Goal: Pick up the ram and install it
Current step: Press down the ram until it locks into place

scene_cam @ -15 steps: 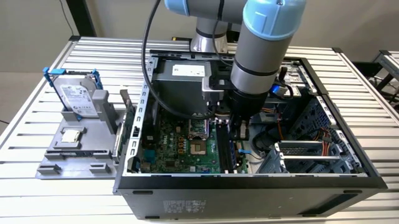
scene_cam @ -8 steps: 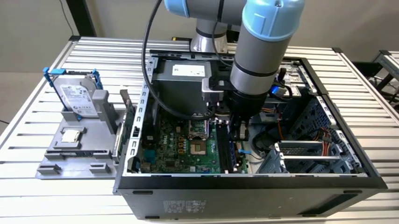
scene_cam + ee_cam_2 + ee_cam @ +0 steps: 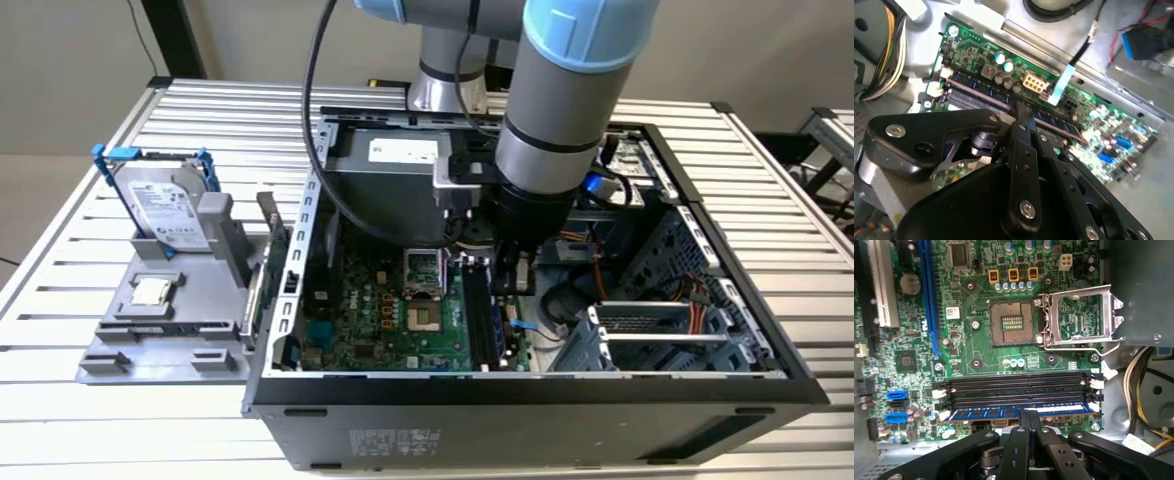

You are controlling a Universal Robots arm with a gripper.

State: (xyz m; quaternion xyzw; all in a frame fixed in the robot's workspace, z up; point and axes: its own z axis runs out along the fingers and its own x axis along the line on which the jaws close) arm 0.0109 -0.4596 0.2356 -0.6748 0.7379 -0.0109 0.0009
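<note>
The ram [image 3: 984, 414] is a long dark-blue stick standing edge-up in the outermost of the black memory slots [image 3: 1014, 390] on the green motherboard. It also shows as a thin blue strip [image 3: 1064, 124] in the second wrist view. My gripper [image 3: 1030, 414] is shut, its two black fingers pressed together with their tips down on the ram's top edge near its middle. In the second wrist view the gripper [image 3: 1024, 114] meets the ram at the same spot. In the exterior view the gripper [image 3: 514, 278] reaches down inside the open computer case.
The open CPU socket [image 3: 1011, 322] and its raised metal latch frame [image 3: 1079, 315] lie beside the slots. Cable bundles [image 3: 1146, 390] hang near the case wall. Outside the case [image 3: 534, 385], a silver hard drive [image 3: 167, 205] in a blue frame stands on a grey fixture [image 3: 160, 320].
</note>
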